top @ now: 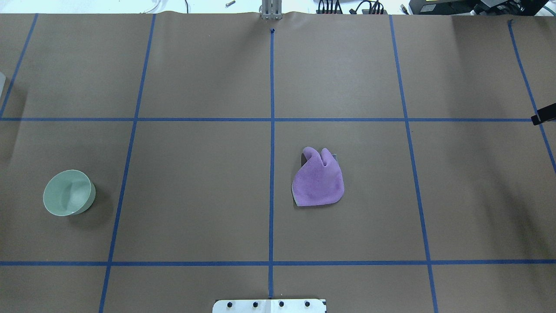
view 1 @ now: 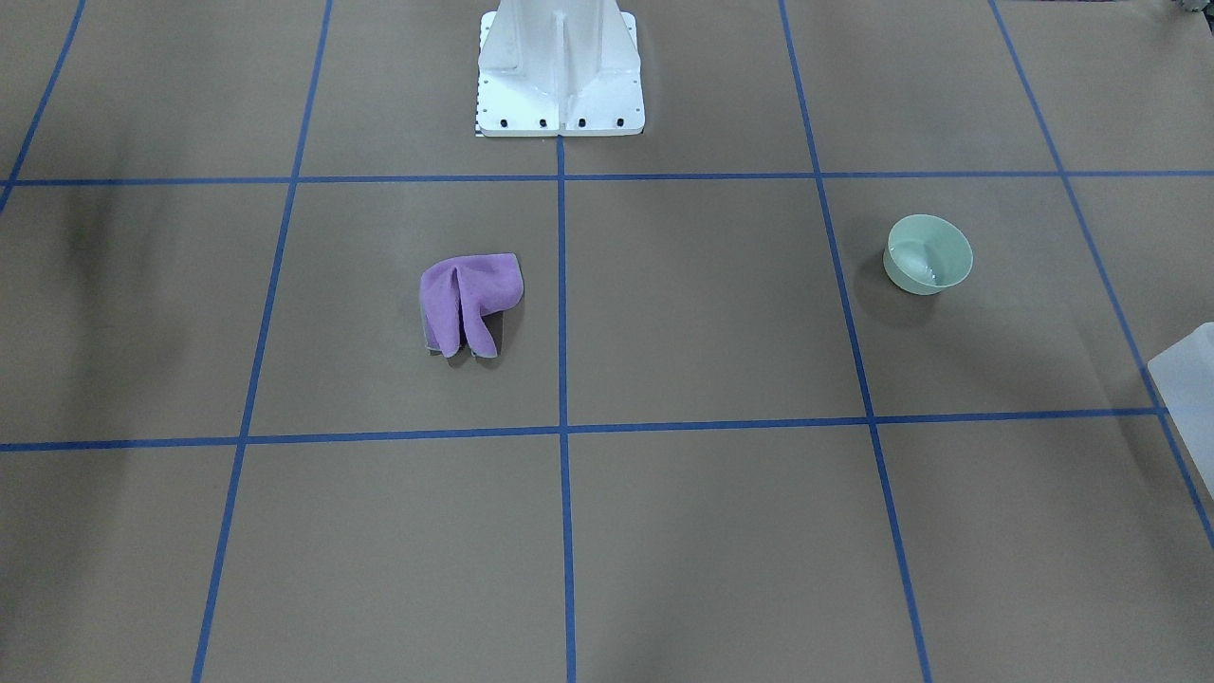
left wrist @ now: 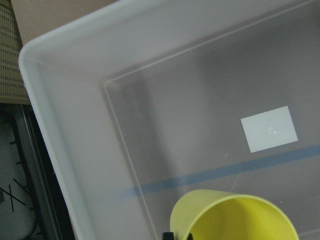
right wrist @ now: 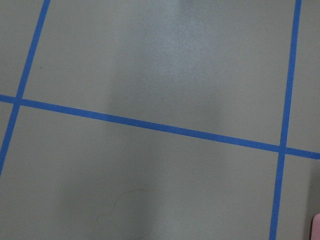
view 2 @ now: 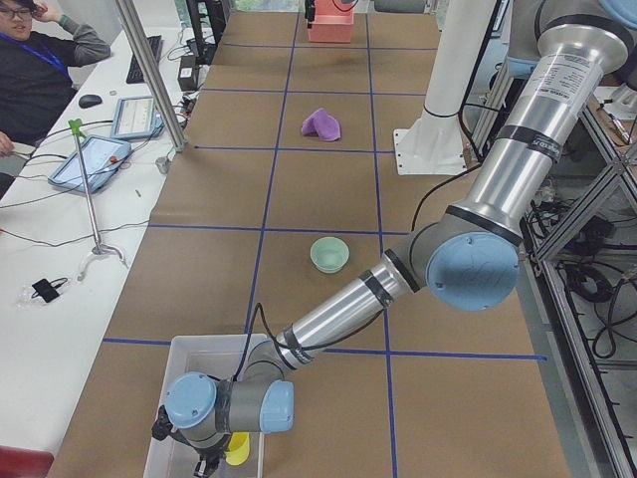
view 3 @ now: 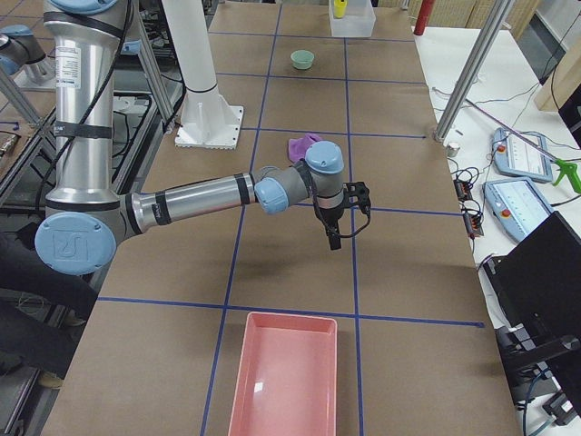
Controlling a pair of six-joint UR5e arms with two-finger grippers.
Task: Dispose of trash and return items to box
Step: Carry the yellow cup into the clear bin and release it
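The box (left wrist: 60,115) is a frosted translucent-white container; it also shows at the near table end in the exterior left view (view 2: 194,358). My left gripper (view 2: 207,460) reaches down inside it. A yellow cup (left wrist: 235,220) sits at the fingertips, with the rim between two dark finger tips, so the gripper looks shut on it. My right gripper (view 3: 336,238) hovers over bare table past a purple cloth (top: 319,180); I cannot tell whether it is open or shut. A pale green bowl (top: 68,192) stands upright on the robot's left side.
A pink tray (view 3: 286,381) lies at the table end on the robot's right. The white robot base (view 1: 560,85) stands at the table's back middle. An operator (view 2: 40,60) sits at a side desk with tablets.
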